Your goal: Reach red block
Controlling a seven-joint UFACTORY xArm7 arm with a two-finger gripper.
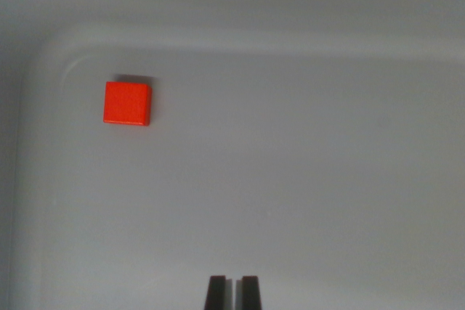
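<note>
The tool [233, 292] shows at the bottom edge of the wrist view, its two dark fingertips nearly together with a thin slit between them. Ahead of it lies bare grey tray floor with nothing in the way. The red block [127, 103] sits well ahead and off to the wrist view's left, the only thing standing on that floor. Beyond it the tray [305, 12] wall curves up at the far side and left, hemming the block's corner.

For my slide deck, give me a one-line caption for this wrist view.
Small red square block on a grey plastic tray, gripper nearly closed, well short of it.
</note>
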